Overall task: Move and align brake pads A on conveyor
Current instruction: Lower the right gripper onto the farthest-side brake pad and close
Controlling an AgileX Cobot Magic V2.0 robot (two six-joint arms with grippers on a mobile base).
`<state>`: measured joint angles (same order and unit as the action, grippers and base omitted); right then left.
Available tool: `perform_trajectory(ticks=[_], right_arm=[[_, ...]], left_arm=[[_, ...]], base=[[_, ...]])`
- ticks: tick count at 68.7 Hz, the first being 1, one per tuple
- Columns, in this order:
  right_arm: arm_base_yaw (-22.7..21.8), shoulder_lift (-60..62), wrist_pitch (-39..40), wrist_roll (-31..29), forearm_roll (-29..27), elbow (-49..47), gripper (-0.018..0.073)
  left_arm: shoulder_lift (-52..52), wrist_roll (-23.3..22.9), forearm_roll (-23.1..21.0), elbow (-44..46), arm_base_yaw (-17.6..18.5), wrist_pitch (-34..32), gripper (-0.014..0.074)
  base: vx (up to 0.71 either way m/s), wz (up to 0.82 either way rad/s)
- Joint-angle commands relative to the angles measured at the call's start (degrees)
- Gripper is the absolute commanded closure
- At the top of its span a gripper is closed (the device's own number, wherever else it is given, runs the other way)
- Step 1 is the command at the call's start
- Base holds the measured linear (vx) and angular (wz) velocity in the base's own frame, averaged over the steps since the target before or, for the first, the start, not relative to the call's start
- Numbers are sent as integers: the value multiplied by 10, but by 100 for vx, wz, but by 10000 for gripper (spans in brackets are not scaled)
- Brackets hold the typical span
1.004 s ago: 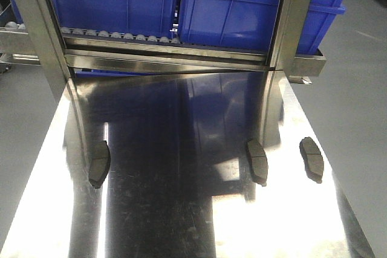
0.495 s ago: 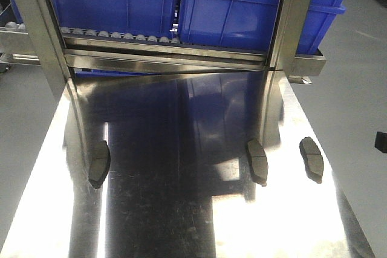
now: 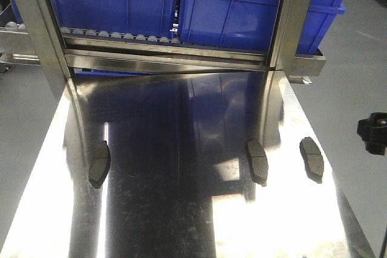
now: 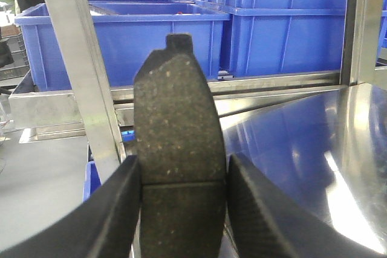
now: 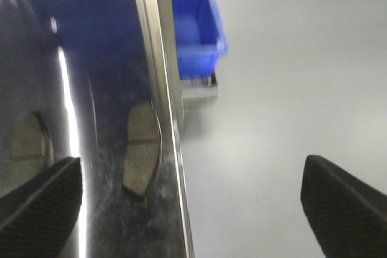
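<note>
Three brake pads A lie on the shiny steel tabletop (image 3: 181,209): one at the left (image 3: 99,164), one right of centre (image 3: 257,161), one near the right edge (image 3: 312,159). My left gripper (image 4: 184,160) is shut on another brake pad (image 4: 175,119), which stands upright between its fingers. It does not show in the front view. My right gripper (image 5: 190,166) is open and empty, hovering over the table's right edge with the rightmost pad (image 5: 140,149) below it to the left. A black part of the right arm (image 3: 375,132) shows at the right border. The conveyor is this steel tabletop.
Blue bins (image 3: 121,4) sit on a roller rack (image 3: 121,35) behind the table, framed by steel uprights (image 3: 42,40). The table's right edge (image 5: 172,167) drops to grey floor (image 5: 272,89). A steel post (image 4: 84,77) stands close to the left gripper.
A black part of the right arm has come further into the front view from the right border. The three pads on the table have not moved.
</note>
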<state>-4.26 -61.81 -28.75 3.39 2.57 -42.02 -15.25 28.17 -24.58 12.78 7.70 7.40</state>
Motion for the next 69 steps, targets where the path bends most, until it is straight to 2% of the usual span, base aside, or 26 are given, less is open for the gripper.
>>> perform_trajectory(ticks=[1,13,38,53,69], right_arm=[[-3,-50,-17,-5,-1,-60,-123],[1,-168,-77,-11,-26,-143,-106],[91,-374,-120,-3,-21,-260,-74],[96,-436,-123,-3,-26,-277,-31],[96,-453,-118,-3,-26,-277,-26]], left_arm=[[-4,-4,-10,19,4,-54,540],[-4,-4,-10,19,4,-54,540],[-4,-4,-10,19,4,-54,540],[-4,-4,-10,19,4,-54,540],[-4,-4,-10,19,4,-54,540]], base=[[0,0],[0,0],[0,0],[0,0],[0,0]])
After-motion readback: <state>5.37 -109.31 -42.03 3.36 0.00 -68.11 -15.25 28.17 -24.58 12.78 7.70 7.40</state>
